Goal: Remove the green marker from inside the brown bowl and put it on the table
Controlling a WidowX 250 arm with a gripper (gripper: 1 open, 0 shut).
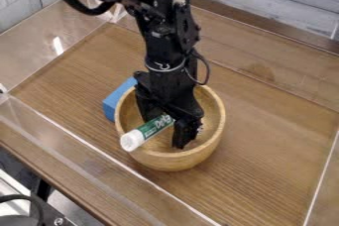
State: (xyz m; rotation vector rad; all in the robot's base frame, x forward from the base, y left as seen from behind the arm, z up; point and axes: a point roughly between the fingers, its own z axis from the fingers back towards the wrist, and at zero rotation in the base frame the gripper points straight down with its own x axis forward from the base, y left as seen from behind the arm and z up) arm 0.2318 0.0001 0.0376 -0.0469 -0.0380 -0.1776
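Note:
The green marker (146, 131) lies tilted inside the brown bowl (199, 149), its white cap end resting on the bowl's front-left rim. My gripper (162, 124) reaches down into the bowl from above. Its black fingers stand open on either side of the marker's upper green part, one finger (139, 114) to the left and one to the right. Whether the fingers touch the marker is hard to tell. The bowl rests on the dark wood-grain table (265, 91).
A blue rectangular block (119, 100) lies flat against the bowl's left-rear side. Clear acrylic walls (79, 166) border the tabletop, close to the bowl at the front left. Bare wood shows to the right and behind the bowl.

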